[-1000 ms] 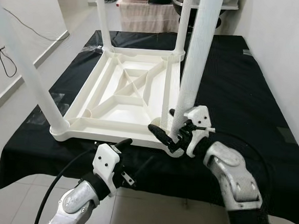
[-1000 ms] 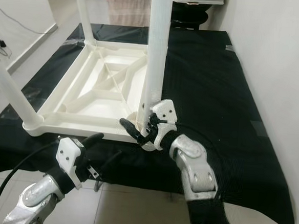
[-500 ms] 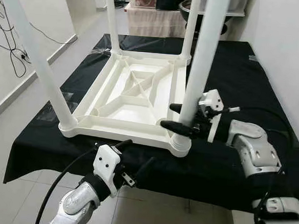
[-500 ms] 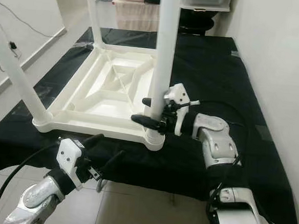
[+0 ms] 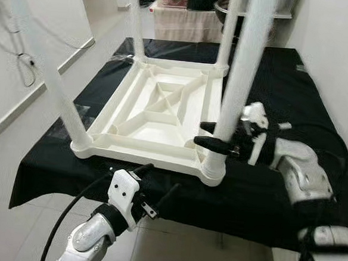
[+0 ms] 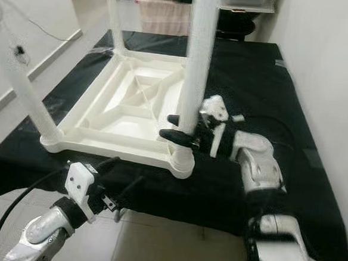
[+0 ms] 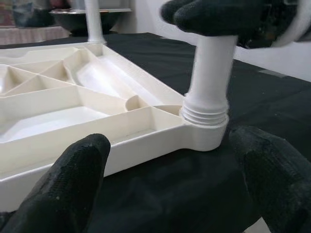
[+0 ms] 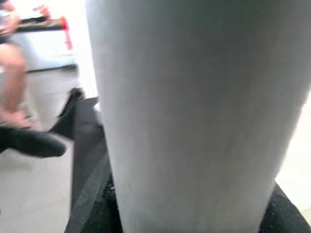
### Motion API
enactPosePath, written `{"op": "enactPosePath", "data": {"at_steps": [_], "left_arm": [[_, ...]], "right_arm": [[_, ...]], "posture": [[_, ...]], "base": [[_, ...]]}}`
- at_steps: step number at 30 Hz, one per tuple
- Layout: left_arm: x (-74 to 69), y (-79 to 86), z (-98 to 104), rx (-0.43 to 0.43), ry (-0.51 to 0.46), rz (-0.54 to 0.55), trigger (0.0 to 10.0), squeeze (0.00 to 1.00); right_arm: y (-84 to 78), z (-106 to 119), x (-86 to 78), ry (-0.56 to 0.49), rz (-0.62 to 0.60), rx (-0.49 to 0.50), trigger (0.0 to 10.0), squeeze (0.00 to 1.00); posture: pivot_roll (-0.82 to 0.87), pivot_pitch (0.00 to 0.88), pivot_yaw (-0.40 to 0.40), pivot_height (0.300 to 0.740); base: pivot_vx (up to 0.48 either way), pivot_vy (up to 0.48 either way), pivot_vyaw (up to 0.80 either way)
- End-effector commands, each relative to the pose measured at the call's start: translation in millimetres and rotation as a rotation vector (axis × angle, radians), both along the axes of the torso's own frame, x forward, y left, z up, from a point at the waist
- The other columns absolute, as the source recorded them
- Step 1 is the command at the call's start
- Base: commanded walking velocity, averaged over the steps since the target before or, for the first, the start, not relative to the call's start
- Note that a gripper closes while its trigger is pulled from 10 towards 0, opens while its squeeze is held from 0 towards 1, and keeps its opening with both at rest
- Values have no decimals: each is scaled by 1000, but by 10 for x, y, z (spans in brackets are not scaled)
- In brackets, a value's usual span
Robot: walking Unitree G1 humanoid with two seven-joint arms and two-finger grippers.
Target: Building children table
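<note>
Right end effector [image 5: 212, 136] clasps the white leg [image 5: 242, 75] screwed upright into the inverted white tabletop's [image 5: 157, 114] corner socket.

Black-draped platform [image 5: 296, 85] standing on pale tiled floor [image 5: 18, 137], bearing the upturned white children's table [image 5: 157, 114], legs pointing up.

Bright, even indoor light fills the head views. The upturned white plastic table top [image 5: 157, 114] glares slightly against the matte black cloth [image 5: 283, 102] beneath it, with soft shadows inside its ribs. The right silver arm [image 5: 299, 175] beside it smears with motion blur. Close to the right wrist camera, the white table leg [image 8: 194, 111] is a soft, defocused blur.
</note>
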State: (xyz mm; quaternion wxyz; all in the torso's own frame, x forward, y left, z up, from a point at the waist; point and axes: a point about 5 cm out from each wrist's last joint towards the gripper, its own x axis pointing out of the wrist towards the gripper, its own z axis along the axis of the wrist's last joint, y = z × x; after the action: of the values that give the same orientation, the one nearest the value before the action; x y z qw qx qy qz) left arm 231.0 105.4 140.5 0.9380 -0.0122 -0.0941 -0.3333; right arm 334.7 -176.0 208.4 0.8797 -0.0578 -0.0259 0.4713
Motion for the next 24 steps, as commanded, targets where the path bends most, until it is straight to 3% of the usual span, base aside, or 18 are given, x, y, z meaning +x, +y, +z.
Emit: {"op": "enactPosePath", "data": {"at_steps": [1,2,3,4,5,6,7,14,15,16,17,18,21,22,24], "left_arm": [[-14,32,-8,3,12,-3,10000,0],[-9,53,-2,4,12,0,10000,0],[-9,53,-2,4,12,0,10000,0],[-1,66,6,4,11,2,10000,0],[-1,66,6,4,11,2,10000,0],[8,73,12,4,11,2,10000,0],[15,78,10,4,12,-1,10000,0],[26,53,3,6,20,-28,10000,0],[25,52,3,4,20,-22,10000,0],[25,52,2,2,21,-17,10000,0],[25,53,1,1,22,-14,10000,0],[26,47,-2,1,23,-16,10000,0],[27,42,-3,1,24,-18,10000,0],[27,36,-7,1,26,-23,10000,0],[29,13,-14,-2,29,-33,10000,0]], "right_arm": [[18,-370,-75,108,-280,-35,0,0],[-16,-517,-153,106,-635,-58,0,0],[-16,-517,-153,106,-635,-58,0,0],[121,-666,-350,109,-723,-104,0,0],[121,-666,-350,109,-723,-104,0,0],[207,-728,-489,86,-789,-142,0,0],[333,-744,-538,53,-730,-192,0,0],[301,-670,-359,47,-726,-155,0,0],[350,-654,-345,46,-716,-156,2588,0],[412,-634,-325,53,-692,-122,10000,0],[461,-616,-321,59,-683,-99,10000,0],[505,-598,-309,80,-652,-51,10000,804],[530,-586,-307,96,-636,-19,10000,804],[588,-516,-309,90,-576,24,10000,1000],[635,-340,-296,57,-368,75,10000,1000]], "posture": [[-49,153,16,740],[-71,165,33,740],[-71,165,33,740],[-65,166,38,740],[-65,166,38,740],[-62,168,42,740],[-78,162,56,740],[-68,158,42,740],[-66,156,38,740],[-65,155,37,740],[-65,155,37,740],[-63,148,36,740],[-63,148,36,740],[-67,142,40,740],[-65,133,34,740]], "base": [[0,0,0],[0,0,0],[0,0,0],[0,0,0],[0,0,0],[0,0,0],[0,0,0],[0,0,0],[0,0,0],[0,0,0],[0,0,0],[0,0,0],[0,0,0],[0,0,0],[0,0,0]]}}
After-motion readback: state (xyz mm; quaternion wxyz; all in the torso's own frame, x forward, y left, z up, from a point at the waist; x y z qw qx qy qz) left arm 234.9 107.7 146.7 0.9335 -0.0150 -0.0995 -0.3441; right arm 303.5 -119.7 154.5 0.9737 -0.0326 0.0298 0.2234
